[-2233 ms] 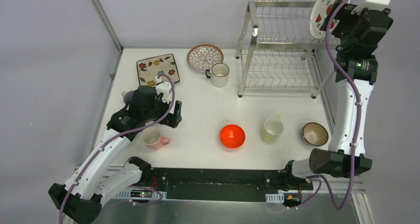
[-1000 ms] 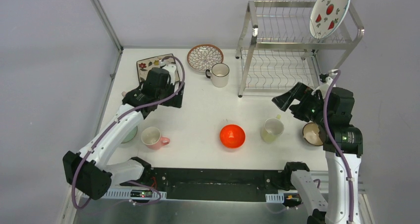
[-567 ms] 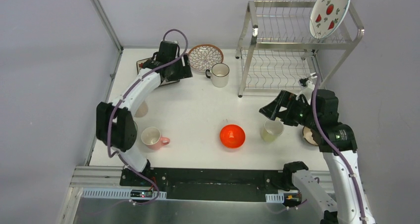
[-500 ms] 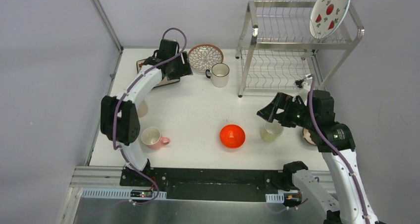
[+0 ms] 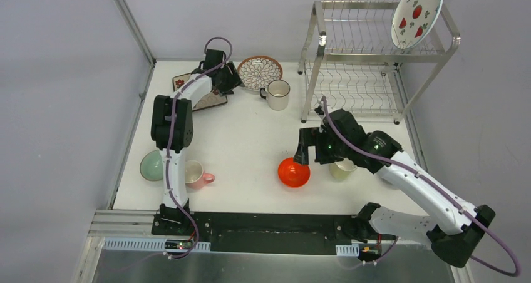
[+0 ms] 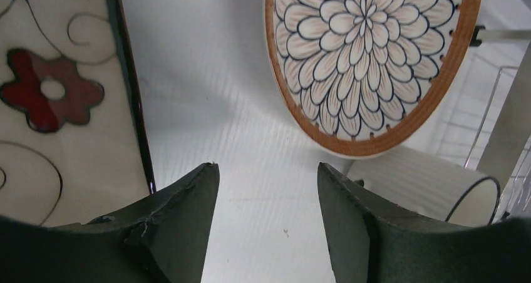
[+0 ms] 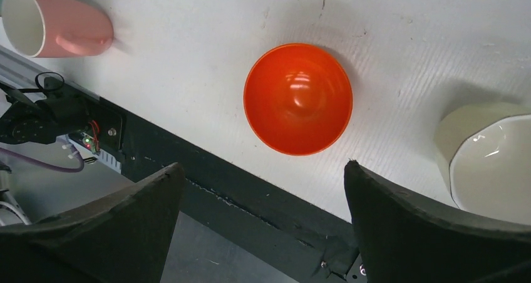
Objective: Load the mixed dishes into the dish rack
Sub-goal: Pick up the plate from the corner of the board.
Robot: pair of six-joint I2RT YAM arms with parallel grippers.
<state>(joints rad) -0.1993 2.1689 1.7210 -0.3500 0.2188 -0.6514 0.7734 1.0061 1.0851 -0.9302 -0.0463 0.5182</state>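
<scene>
The silver wire dish rack (image 5: 369,57) stands at the back right, with the strawberry plate (image 5: 416,14) upright in its upper shelf. My left gripper (image 5: 230,82) (image 6: 268,167) is open low over bare table, between the floral rectangular plate (image 6: 62,108) and the brown-petal round plate (image 6: 369,57). The white cup (image 6: 426,183) lies just beyond its right finger. My right gripper (image 5: 304,151) (image 7: 263,165) hangs wide open above the red-orange bowl (image 7: 297,98), holding nothing. The yellow cup (image 7: 488,158) sits right of that bowl.
A pink cup (image 5: 195,174) and a pale green bowl (image 5: 152,165) sit near the front left. The left arm stretches along the table's left side. The black base strip (image 7: 188,189) runs along the table's front edge. A wall frame post (image 5: 128,20) borders the left.
The left arm reached back to the gap between the two plates and its jaws narrowed. The right arm swung left from the yellow cup to above the orange bowl.
</scene>
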